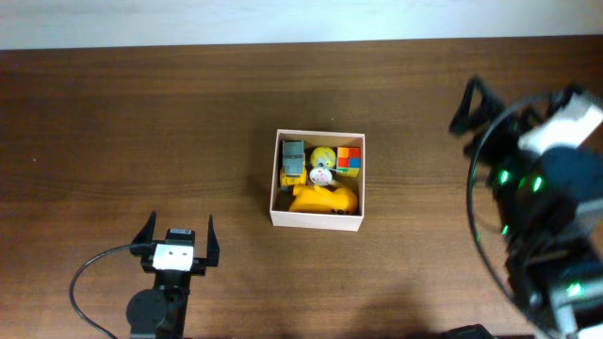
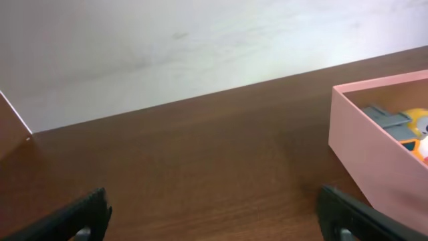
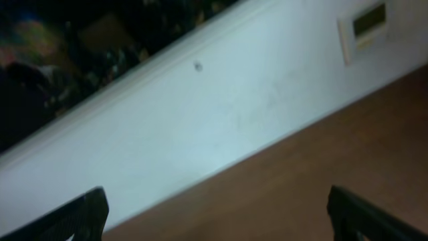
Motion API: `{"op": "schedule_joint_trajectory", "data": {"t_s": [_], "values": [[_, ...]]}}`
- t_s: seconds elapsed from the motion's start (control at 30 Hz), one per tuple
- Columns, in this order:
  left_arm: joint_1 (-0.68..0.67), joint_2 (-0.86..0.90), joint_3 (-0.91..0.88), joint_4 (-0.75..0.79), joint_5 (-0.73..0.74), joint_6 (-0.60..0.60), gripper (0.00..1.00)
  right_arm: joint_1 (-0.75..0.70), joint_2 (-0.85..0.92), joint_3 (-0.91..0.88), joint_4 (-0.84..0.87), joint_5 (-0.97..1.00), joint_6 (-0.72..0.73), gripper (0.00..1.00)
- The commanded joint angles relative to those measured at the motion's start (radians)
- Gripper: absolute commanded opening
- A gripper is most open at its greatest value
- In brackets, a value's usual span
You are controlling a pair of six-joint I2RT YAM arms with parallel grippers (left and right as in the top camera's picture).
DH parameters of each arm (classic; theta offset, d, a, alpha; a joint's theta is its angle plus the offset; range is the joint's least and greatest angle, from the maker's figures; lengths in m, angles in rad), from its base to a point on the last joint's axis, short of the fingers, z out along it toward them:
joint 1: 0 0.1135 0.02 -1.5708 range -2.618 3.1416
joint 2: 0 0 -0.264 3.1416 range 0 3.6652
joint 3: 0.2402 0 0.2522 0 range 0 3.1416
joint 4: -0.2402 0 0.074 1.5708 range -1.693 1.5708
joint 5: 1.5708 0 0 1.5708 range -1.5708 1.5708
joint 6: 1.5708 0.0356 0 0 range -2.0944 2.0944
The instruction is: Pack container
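Container [image 1: 316, 219]: a square, shallow, open-topped box with light pink outer walls and a tan cardboard inside. It sits flat near the middle of the dark brown wooden table [image 1: 141, 113]. From the left wrist camera, one corner and a pale side wall of the container [image 2: 374, 161] show at the right edge, on the tabletop.

Contents, seen from overhead:
- a yellow plastic toy [image 1: 325, 199] lies along the near wall
- a grey-green blocky toy [image 1: 293, 158] is in the far left corner
- a multicoloured cube [image 1: 350, 160] with red, orange, green and blue squares is in the far right corner
- a round yellow toy with a white face [image 1: 322, 165] sits between the last two

The items lie close together, and I cannot tell which of them touch.

Left gripper [image 1: 180, 222]: it sits low over the table near the front edge, left of the container and well apart from it. Its two black fingers are spread wide with only bare wood between them. The wrist view of the left gripper [image 2: 214, 217] agrees, with one finger at each lower corner and nothing held. A black cable [image 1: 89, 273] loops beside the arm's base.

Right gripper [image 1: 499, 105]: it is at the far right of the table, well clear of the container and blurred in the overhead view. In its wrist view the right gripper [image 3: 217, 217] has its fingers wide apart and empty. It faces a white wall [image 3: 221, 120] rather than the box.
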Motion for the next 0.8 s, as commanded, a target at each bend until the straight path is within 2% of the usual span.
{"op": "schedule_joint_trajectory", "data": {"t_s": [0.0,0.13,0.33,0.4,0.6,0.77], "values": [[0.002,-0.01,-0.005,-0.003,0.011,0.016,0.99,-0.015,-0.126,-0.202,0.047,0.023,0.005,0.99],[0.002,-0.01,-0.005,-0.003,0.011,0.016,0.99,-0.041,-0.285,-0.428,0.077,0.007,-0.003,0.99],[0.002,-0.01,-0.005,-0.003,0.011,0.016,0.99,-0.067,-0.526,-0.721,0.189,-0.14,-0.3,0.99],[0.002,-0.01,-0.005,-0.003,0.011,0.016,0.99,-0.067,-0.597,-0.796,0.216,-0.17,-0.35,0.99],[0.002,-0.01,-0.005,-0.003,0.011,0.016,0.99,-0.067,-0.782,-0.972,0.225,-0.214,-0.36,0.99],[0.002,-0.01,-0.005,-0.003,0.011,0.016,0.99,-0.067,-0.859,-1.042,0.225,-0.22,-0.364,0.99]]}}
